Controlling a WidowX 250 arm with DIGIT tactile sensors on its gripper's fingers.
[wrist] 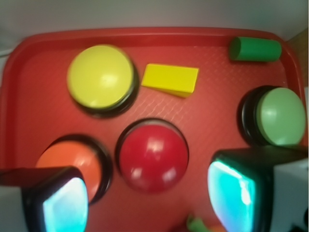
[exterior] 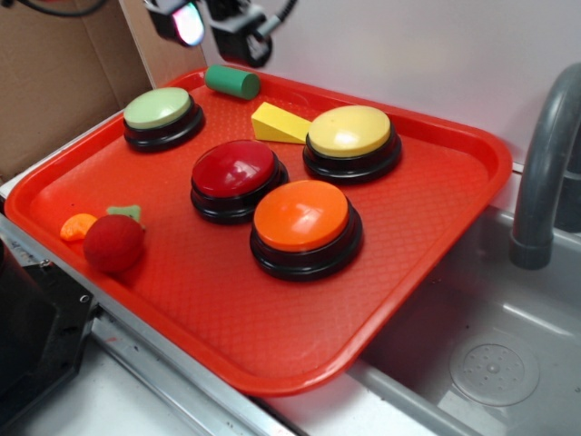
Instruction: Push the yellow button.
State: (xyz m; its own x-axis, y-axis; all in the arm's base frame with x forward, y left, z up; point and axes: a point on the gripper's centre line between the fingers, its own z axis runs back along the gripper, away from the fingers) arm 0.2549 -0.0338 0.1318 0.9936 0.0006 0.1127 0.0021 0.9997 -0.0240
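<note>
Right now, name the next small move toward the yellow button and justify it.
Probably shift the gripper forward and toward the yellow button, staying high. In the wrist view it sits over the red button, with the yellow one beyond it beside the yellow wedge. The fingers look apart and hold nothing.

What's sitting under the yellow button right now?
The yellow button stands on its black base directly on the red tray. The patch of tray beneath the base is covered. The yellow wedge lies beside it.
</note>
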